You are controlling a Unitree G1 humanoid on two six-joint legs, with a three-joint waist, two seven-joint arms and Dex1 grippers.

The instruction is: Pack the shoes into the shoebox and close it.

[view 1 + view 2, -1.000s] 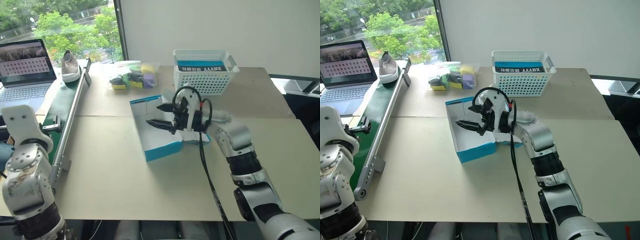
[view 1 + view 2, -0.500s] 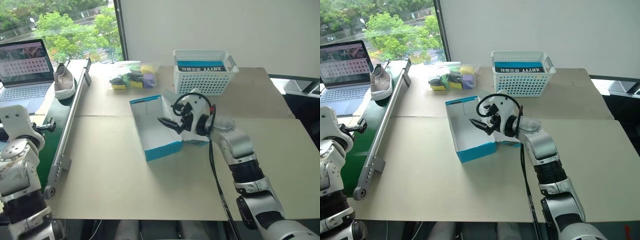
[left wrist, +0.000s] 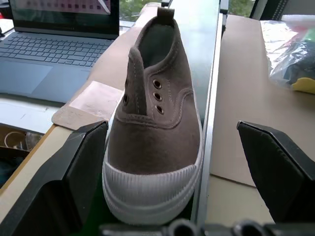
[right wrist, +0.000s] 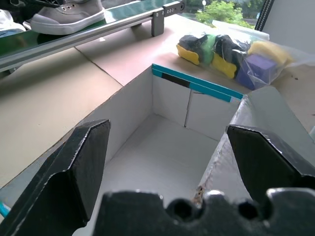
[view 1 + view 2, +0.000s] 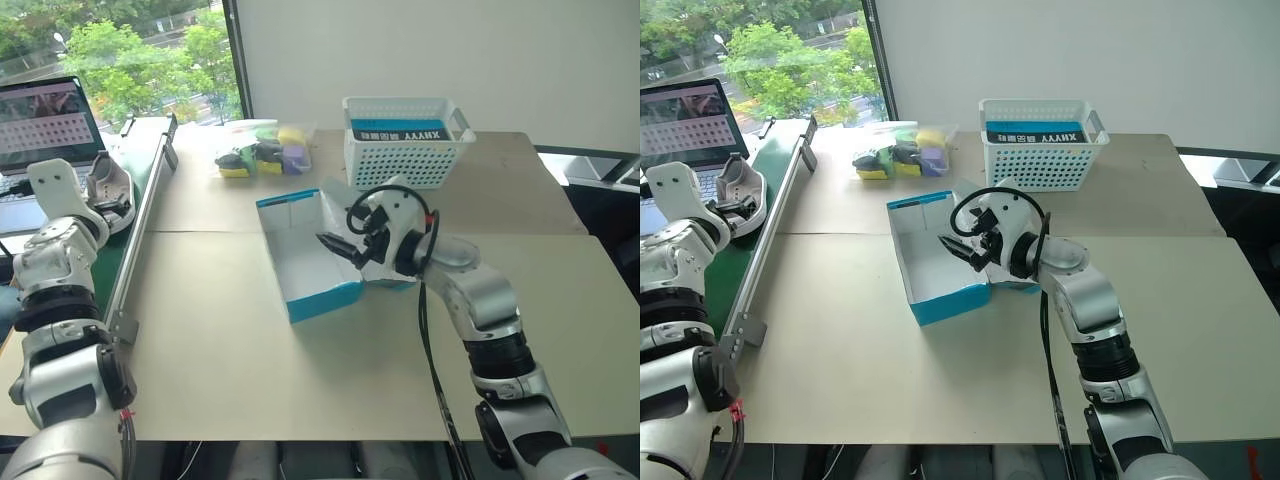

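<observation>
Sitting on the green conveyor (image 5: 118,235) beside the laptop (image 5: 45,125), the grey canvas shoe (image 3: 157,132) has ridden down the belt to the left gripper (image 3: 172,162), whose spread black fingers now flank its pale rubber toe, so a grab looks imminent. Well apart on the table (image 5: 230,360), the white-lined cyan cardboard shoebox (image 5: 310,255) lies open and empty, the right gripper (image 5: 340,245) hovering wide open over it.

Laptop (image 5: 40,130) left; white basket (image 5: 408,140), bagged items (image 5: 262,152) behind.
</observation>
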